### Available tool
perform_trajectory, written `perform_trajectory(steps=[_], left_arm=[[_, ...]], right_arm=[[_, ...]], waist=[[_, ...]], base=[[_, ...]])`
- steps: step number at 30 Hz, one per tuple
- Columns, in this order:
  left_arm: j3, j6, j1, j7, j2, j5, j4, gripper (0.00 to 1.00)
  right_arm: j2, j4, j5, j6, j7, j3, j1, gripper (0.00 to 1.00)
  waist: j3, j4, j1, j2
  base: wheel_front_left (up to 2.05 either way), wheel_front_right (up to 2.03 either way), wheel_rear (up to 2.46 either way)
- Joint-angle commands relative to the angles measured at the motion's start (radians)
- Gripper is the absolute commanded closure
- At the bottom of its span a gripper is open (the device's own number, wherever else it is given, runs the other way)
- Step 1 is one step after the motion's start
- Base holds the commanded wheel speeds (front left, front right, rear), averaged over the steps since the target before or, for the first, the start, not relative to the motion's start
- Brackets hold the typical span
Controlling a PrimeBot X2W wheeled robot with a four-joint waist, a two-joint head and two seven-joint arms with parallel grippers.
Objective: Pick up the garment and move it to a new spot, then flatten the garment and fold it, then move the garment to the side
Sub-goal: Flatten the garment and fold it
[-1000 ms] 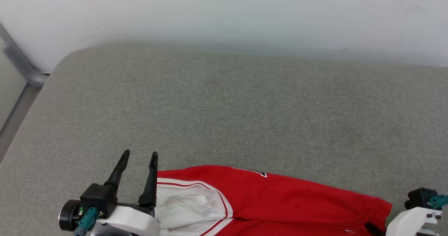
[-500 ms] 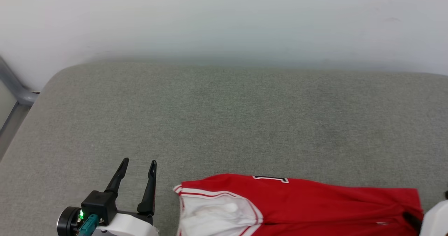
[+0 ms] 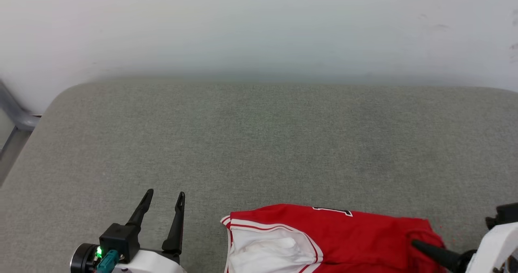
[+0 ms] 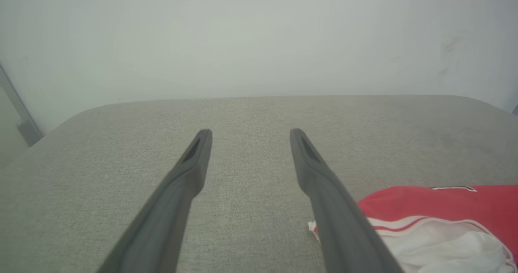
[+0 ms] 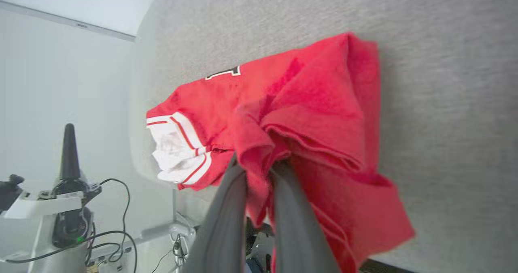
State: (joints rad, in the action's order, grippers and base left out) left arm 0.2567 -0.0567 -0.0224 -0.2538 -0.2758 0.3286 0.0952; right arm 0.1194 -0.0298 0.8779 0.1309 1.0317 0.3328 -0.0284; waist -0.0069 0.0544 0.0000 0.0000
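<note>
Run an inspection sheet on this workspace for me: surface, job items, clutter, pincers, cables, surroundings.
Surface: grey padded surface, textured fabric, rounded far corner on the left.
Job's things: red garment lies bunched at the near edge, its white-trimmed opening toward the left and part of a numeral showing.
Clutter: nothing seen.
Grippers: left pincer is open and empty, beside the garment and apart from it; right pincer is shut on the garment's gathered right end.
Cables: black cables loop below the left arm, off the surface.
Surroundings: pale wall behind; grey metal rail at far left.
</note>
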Motion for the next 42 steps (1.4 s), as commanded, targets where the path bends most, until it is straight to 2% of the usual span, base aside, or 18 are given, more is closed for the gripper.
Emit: perform_trajectory(steps=[1, 5, 9, 16, 21, 31, 32, 33, 34, 42], left_arm=[[0.002, 0.001, 0.008, 0.003, -0.005, 0.001, 0.001, 0.00], [0.006, 0.002, 0.015, 0.008, -0.007, 0.005, -0.001, 0.00], [0.009, 0.001, 0.023, 0.009, -0.007, 0.008, -0.004, 0.00], [0.011, 0.004, 0.050, 0.007, -0.003, 0.012, -0.002, 0.00], [0.014, 0.009, 0.074, 0.001, 0.007, 0.015, 0.003, 0.00], [0.016, 0.021, 0.109, -0.009, 0.033, 0.013, 0.030, 0.00], [0.015, 0.022, 0.112, -0.010, 0.035, 0.013, 0.032, 0.00], [0.013, 0.023, 0.113, -0.010, 0.037, 0.012, 0.035, 0.00], [0.012, 0.025, 0.114, -0.011, 0.038, 0.011, 0.037, 0.00], [0.009, 0.039, 0.119, -0.013, 0.044, 0.001, 0.057, 0.00]], right_arm=[[-0.025, 0.009, 0.054, 0.000, 0.027, -0.007, 0.012, 1.00], [-0.058, -0.004, 0.178, 0.000, 0.067, -0.026, 0.036, 1.00], [-0.071, -0.031, 0.282, 0.000, 0.057, -0.078, 0.057, 1.00], [-0.071, -0.085, 0.430, 0.000, -0.045, -0.301, 0.104, 1.00], [-0.070, -0.108, 0.466, 0.000, -0.134, -0.449, 0.152, 1.00], [-0.070, -0.205, 0.365, 0.000, -0.263, -0.620, 0.200, 1.00], [-0.070, -0.208, 0.364, 0.000, -0.277, -0.626, 0.201, 0.82], [-0.069, -0.212, 0.365, 0.000, -0.287, -0.631, 0.204, 0.47], [-0.065, -0.211, 0.362, 0.000, -0.296, -0.641, 0.210, 0.00], [-0.005, -0.148, 0.338, 0.000, -0.361, -0.716, 0.237, 0.00]], waist=[[0.001, 0.007, 0.0000, 0.0000], [0.006, 0.027, 0.0000, 0.0000], [0.016, 0.047, 0.0000, 0.0000], [0.050, 0.086, 0.0000, 0.0000], [0.087, 0.109, 0.0000, 0.0000], [0.140, 0.134, 0.0000, 0.0000], [0.143, 0.135, 0.0000, 0.0000], [0.144, 0.135, 0.0000, 0.0000], [0.145, 0.134, 0.0000, 0.0000], [0.124, 0.127, 0.0000, 0.0000]], base=[[0.00, 0.00, 0.00], [0.00, 0.00, 0.00], [0.00, 0.00, 0.00], [0.00, 0.00, 0.00], [0.00, 0.00, 0.00], [0.00, 0.00, 0.00], [0.00, 0.00, 0.00], [0.00, 0.00, 0.00], [0.00, 0.00, 0.00], [0.00, 0.00, 0.00]])
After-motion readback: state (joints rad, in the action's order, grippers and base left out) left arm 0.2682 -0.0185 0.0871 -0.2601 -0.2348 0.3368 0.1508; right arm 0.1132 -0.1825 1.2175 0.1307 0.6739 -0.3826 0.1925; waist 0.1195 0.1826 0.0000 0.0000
